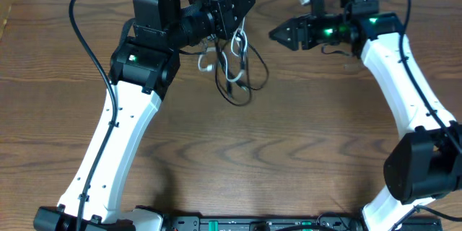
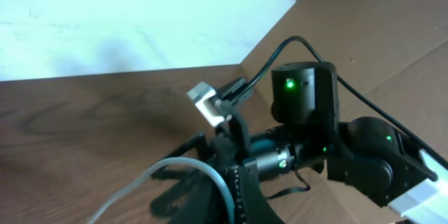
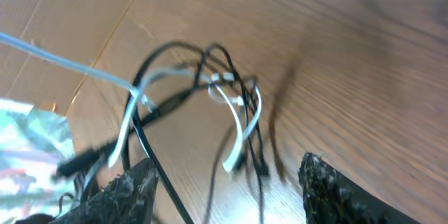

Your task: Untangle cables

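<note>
While our left gripper (image 1: 242,14) holds the cables (image 1: 234,65) up, seemingly to loosen them, our right gripper (image 1: 278,35) hovers partly open nearby

Table (image 1: 289,159) of matt grained wood; cables (image 1: 232,72) smooth, rubbery; arm shells (image 1: 119,137) glossy white plastic.

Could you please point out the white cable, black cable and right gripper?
white cable (image 3: 248,119), right wrist view, on its curved loop.
black cable (image 1: 236,103), overhead view, on its lowest loop.
right gripper (image 1: 276,35), overhead view, between its fingertips.
</note>
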`<state>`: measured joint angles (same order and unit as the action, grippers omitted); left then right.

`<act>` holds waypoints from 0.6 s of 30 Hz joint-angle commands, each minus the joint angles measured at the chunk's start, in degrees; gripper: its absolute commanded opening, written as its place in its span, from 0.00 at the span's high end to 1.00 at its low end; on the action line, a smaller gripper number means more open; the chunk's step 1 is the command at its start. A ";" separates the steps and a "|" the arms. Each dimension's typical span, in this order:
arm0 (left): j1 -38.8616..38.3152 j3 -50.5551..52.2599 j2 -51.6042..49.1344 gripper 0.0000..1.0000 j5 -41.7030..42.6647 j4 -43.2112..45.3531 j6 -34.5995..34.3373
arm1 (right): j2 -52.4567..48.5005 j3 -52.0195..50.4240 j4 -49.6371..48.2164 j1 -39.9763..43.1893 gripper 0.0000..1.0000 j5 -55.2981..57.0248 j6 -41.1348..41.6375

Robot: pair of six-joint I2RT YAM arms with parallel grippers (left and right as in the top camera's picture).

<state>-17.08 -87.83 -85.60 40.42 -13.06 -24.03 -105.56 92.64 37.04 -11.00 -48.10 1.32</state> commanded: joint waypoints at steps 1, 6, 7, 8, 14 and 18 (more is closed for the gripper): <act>0.09 -0.44 0.74 0.92 1.40 0.33 -0.11 | -2.25 -0.20 -0.68 -2.01 0.38 -2.34 -1.66; 0.09 -0.44 0.74 0.93 1.36 0.37 -0.09 | -4.24 -0.20 -0.87 -2.93 0.36 -8.35 -4.39; 0.09 -0.44 0.74 0.93 1.36 0.37 -0.09 | -4.70 -0.22 -0.79 -2.95 0.36 -9.64 -4.92; 0.09 -0.44 0.74 0.93 1.36 0.37 -0.09 | -5.09 -0.22 -0.79 -2.97 0.37 -10.60 -4.94; 0.09 -0.44 0.74 0.93 1.33 0.35 -0.09 | -7.74 -0.26 0.39 -2.99 0.48 -14.45 -5.16; 0.09 -0.44 0.74 0.92 1.33 0.33 -0.09 | -8.74 -0.26 2.34 -2.97 0.49 -15.61 -6.88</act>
<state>-17.08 -87.83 -85.60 40.62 -13.06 -24.03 -112.95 92.60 38.61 -13.74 -60.10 -3.25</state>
